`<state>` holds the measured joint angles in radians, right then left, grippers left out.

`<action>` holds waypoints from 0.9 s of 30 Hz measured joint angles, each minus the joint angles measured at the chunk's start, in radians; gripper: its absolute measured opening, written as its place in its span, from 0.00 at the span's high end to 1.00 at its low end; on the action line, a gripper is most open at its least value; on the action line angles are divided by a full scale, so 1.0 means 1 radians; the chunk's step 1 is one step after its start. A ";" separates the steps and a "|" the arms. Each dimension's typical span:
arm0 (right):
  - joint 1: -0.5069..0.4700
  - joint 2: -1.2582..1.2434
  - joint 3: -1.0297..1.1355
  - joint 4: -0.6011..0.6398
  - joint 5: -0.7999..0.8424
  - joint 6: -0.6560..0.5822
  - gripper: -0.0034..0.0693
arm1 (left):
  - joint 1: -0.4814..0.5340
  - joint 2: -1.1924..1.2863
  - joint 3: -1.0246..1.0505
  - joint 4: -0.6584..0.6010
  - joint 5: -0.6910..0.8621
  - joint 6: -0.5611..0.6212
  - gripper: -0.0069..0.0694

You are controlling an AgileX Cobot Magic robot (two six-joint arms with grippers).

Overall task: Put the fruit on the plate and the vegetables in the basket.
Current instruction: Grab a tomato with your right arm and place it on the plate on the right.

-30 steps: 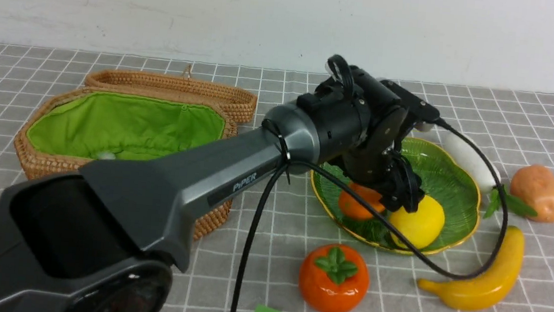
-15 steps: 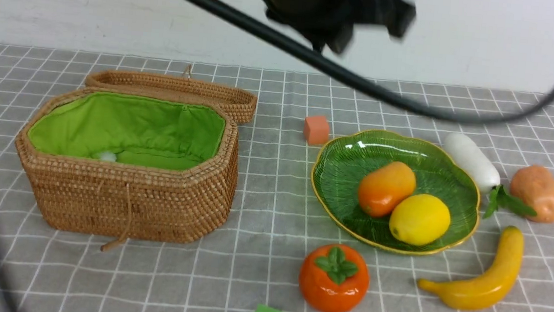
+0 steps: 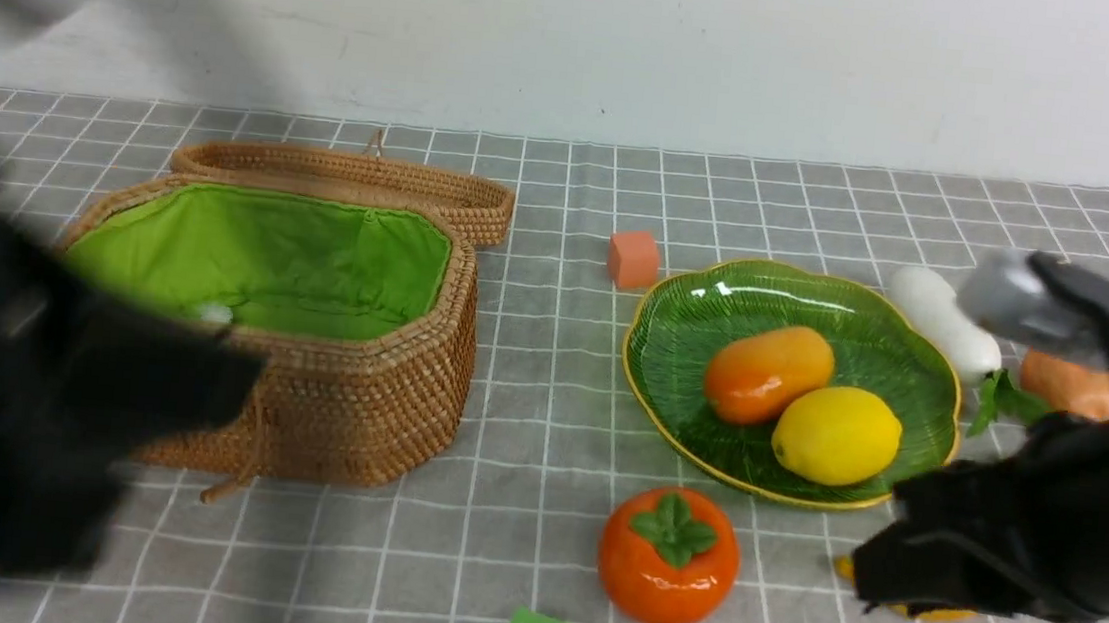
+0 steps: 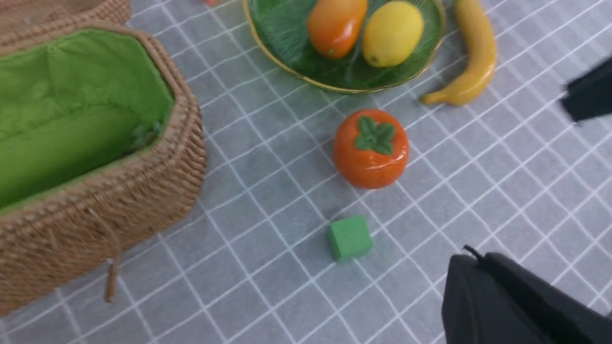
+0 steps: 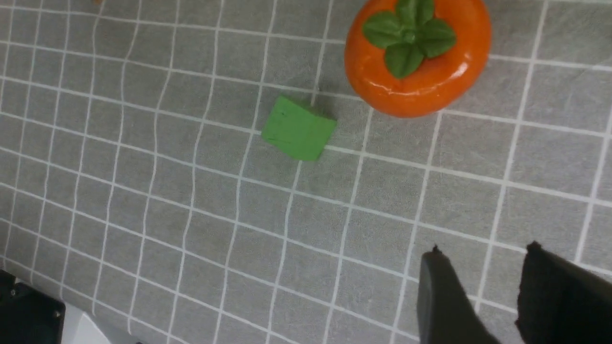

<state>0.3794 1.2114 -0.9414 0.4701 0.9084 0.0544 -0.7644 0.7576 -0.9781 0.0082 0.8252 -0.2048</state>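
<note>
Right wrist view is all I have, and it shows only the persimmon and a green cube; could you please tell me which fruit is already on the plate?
Observer: The plate holds the mango and the lemon, lying side by side.
Operator: Thank you. Where is the banana, please?
Observer: The banana lies off the plate, just beside its rim.
Operator: And have the radish and the potato gone into the basket?
Observer: No. The radish and the potato lie outside the basket, on the far side of the plate from it.
</note>
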 joint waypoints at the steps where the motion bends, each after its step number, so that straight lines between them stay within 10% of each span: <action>1: 0.000 0.028 0.000 0.011 -0.018 0.000 0.57 | 0.000 -0.098 0.101 -0.008 -0.076 0.000 0.93; 16: 0.000 0.374 0.000 0.157 -0.338 0.027 0.16 | 0.000 -0.431 0.362 -0.008 -0.258 0.000 0.93; 27: 0.000 0.474 0.000 0.214 -0.416 0.006 0.10 | 0.000 -0.431 0.362 -0.008 -0.257 0.000 0.93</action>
<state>0.3794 1.6855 -0.9414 0.6844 0.4922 0.0601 -0.7644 0.3269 -0.6160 0.0000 0.5684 -0.2048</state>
